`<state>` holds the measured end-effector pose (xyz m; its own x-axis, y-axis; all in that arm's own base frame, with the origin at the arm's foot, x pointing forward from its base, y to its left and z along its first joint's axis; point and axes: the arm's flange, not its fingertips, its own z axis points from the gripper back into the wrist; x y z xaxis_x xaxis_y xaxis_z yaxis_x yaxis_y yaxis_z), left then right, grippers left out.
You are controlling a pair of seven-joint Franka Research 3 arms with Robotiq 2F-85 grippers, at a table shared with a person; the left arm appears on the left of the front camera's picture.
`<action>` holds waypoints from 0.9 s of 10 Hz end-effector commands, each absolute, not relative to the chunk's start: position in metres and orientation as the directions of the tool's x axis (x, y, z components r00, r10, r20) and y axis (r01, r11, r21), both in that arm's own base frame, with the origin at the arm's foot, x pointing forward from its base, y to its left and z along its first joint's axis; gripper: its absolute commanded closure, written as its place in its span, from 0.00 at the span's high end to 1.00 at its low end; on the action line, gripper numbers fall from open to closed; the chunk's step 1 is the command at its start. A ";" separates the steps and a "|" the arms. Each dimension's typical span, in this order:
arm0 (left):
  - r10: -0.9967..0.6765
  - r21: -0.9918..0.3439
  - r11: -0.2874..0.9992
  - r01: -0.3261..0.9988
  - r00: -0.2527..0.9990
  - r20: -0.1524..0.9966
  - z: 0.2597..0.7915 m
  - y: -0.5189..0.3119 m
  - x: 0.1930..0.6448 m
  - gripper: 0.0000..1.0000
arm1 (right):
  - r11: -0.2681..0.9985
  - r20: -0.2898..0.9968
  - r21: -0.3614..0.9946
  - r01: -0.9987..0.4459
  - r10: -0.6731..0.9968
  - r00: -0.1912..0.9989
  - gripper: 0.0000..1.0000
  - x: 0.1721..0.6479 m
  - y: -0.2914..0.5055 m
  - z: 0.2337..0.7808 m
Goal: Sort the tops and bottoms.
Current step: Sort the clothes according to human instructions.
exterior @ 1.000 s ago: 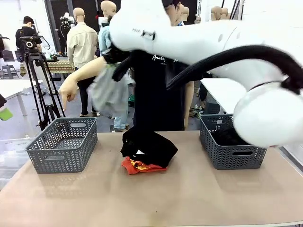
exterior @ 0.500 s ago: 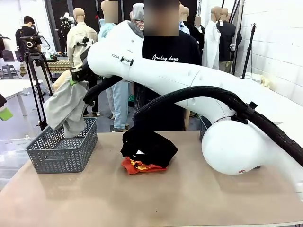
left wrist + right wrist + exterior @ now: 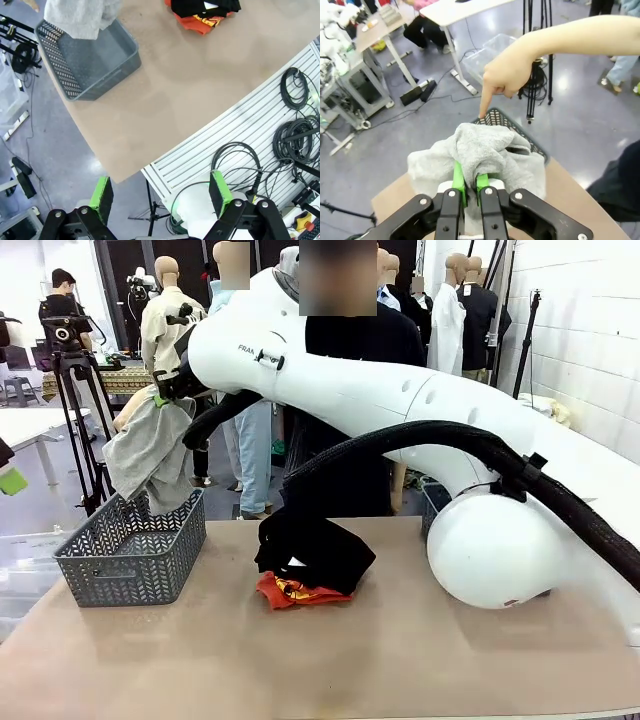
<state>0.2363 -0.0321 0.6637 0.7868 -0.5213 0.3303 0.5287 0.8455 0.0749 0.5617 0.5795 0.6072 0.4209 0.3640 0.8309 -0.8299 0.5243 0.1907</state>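
My left gripper [image 3: 161, 194] hangs wide open, well clear (no use here). The basket [image 3: 130, 550] sits directly under the grey top [image 3: 150, 455], which is pinched in my right gripper [image 3: 469, 184]. I can't tell whether its hem is inside the rim. A hand [image 3: 502, 82] points there. At mid-table a black bottom [image 3: 315, 545] half-covers the orange top [image 3: 290, 592].

Swinging from in front of the person over to the table's left, the right arm now brings the right gripper [image 3: 160, 398] and its pinched light grey top [image 3: 150, 455] above the left basket [image 3: 130, 565].
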 end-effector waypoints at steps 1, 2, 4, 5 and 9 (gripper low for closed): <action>-0.526 0.077 0.843 0.533 0.784 0.329 0.666 -0.031 0.237 1.00 | 0.522 0.865 0.222 -0.823 0.285 0.414 0.00 0.565 0.595 0.576; -0.526 0.077 0.843 0.533 0.784 0.329 0.666 -0.031 0.237 1.00 | 0.537 0.880 0.189 -0.822 0.279 0.384 0.00 0.572 0.611 0.559; -0.526 0.077 0.843 0.533 0.784 0.329 0.666 -0.031 0.237 1.00 | 0.542 0.896 0.111 -0.833 0.308 0.320 0.00 0.588 0.645 0.532; -0.526 0.077 0.843 0.533 0.784 0.329 0.666 -0.031 0.237 1.00 | 0.538 0.893 0.103 -0.837 0.321 0.316 0.00 0.596 0.661 0.516; -0.526 0.077 0.843 0.533 0.784 0.329 0.666 -0.031 0.237 1.00 | 0.480 0.871 0.172 -0.860 0.334 0.361 0.00 0.616 0.692 0.456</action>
<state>0.2364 -0.0321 0.6637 0.7868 -0.5213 0.3304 0.5287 0.8455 0.0748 0.5627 0.6369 0.4447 0.3735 0.3516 0.8584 -0.8394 0.5220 0.1514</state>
